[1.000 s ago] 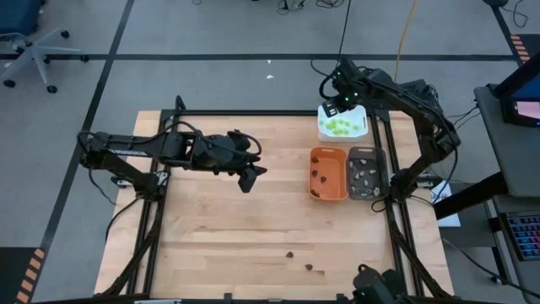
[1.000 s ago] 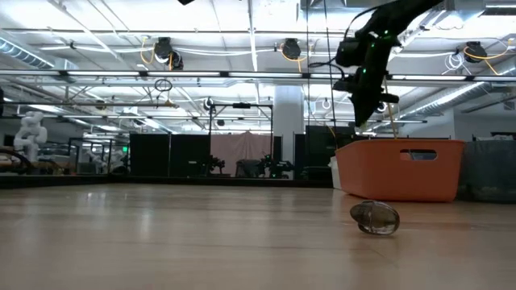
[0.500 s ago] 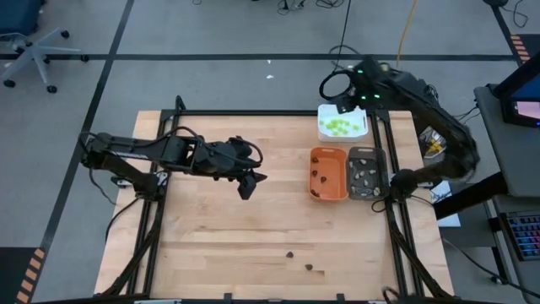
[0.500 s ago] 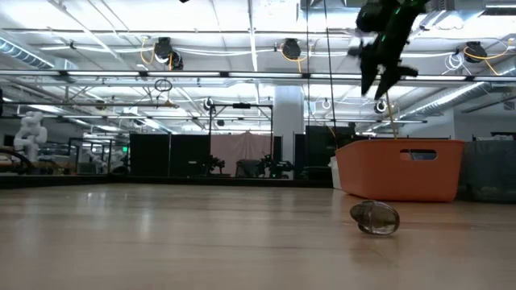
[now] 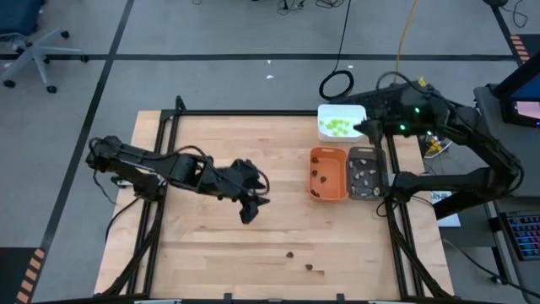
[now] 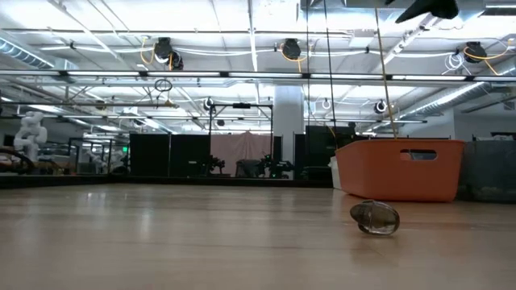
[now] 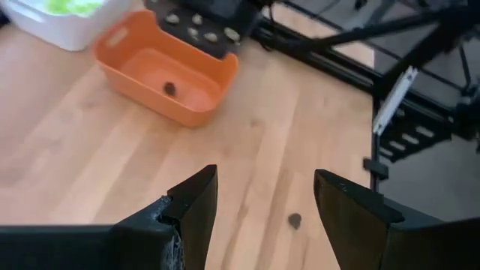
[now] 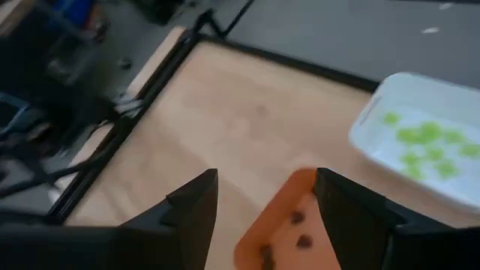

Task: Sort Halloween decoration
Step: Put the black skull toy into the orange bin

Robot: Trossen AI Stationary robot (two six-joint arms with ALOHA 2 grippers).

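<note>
Left gripper (image 5: pixel 250 208) is hovering mid-table, fingers spread, gripping nothing. Right gripper (image 8: pixel 261 196) is on the move off the table's 2 o'clock corner beside the white tray (image 5: pixel 323 112), also released and empty. Two dark brown pieces (image 5: pixel 289 253) are lying loose near the 6 o'clock edge, at my left jaws' 5 o'clock, well apart. Risk as I'm judging it: pieces this tiny are easy to nudge away or pinch off-centre, or drop short of the orange tray (image 5: pixel 328 154).
</note>
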